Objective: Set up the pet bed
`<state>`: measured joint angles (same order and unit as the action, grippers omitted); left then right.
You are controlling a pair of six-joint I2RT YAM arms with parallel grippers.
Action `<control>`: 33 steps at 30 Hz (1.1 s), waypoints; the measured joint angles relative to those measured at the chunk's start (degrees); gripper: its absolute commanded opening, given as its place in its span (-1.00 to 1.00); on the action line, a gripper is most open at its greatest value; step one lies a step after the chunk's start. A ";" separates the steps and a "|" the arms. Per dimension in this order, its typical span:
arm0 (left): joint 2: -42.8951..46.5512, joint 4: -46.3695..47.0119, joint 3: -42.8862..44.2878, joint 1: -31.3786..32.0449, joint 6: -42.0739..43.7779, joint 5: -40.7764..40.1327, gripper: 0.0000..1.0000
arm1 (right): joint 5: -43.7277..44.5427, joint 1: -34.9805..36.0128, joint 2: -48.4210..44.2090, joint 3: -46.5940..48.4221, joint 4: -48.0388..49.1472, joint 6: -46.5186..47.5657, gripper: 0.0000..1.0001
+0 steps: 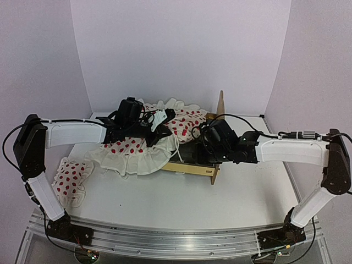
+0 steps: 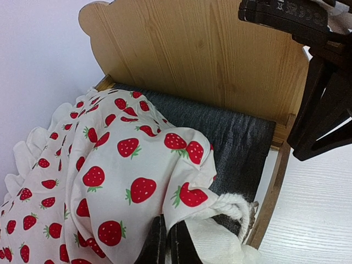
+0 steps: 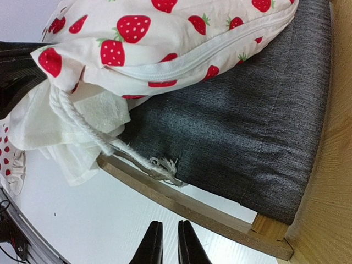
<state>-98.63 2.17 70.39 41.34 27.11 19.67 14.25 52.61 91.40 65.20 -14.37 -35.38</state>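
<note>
Closest to me in the overhead view is the aluminium rail (image 1: pixel 176 239) with both arm bases bolted on, then the white table (image 1: pixel 231 203).

The pet bed (image 1: pixel 190 169) sits mid-table, a bit toward the back, lying crosswise between the two arms. Its scalloped headboard (image 2: pixel 209 55) stands upright at the right end. I can't make out the foot end, it's buried under fabric.

The strawberry-print cloth (image 2: pixel 110 165) with the cream ruffle is heaped over the left part of the bed and spills off the near-left side onto the table. The dark grey mattress pad (image 3: pixel 247 121) is bare on the stretch next to the headboard.

The left gripper (image 2: pixel 166 231) comes in from the left with its fingers pressed together on a bunched edge of that cloth, holding the bundle up off the pad. A white twisted cord (image 3: pixel 82 129) hangs from the bundle, and its frayed end rests on the bed's near side rail.

The right gripper (image 3: pixel 170 228) reaches in from the right, just beside that same side rail. Its fingers are only a sliver apart with nothing between them. The tips don't touch the table.

The little matching pillow (image 1: pixel 71 179) lies on the table off to the left, well apart from the bed, near the left arm.
</note>
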 measured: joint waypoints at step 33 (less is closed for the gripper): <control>0.00 1.28 -0.04 0.02 0.13 0.08 -1.00 | 1.13 1.87 12.77 1.52 22.38 -13.39 -0.58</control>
<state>-98.63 3.45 70.35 41.36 27.24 19.75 15.38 54.48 104.17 66.72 8.01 -48.76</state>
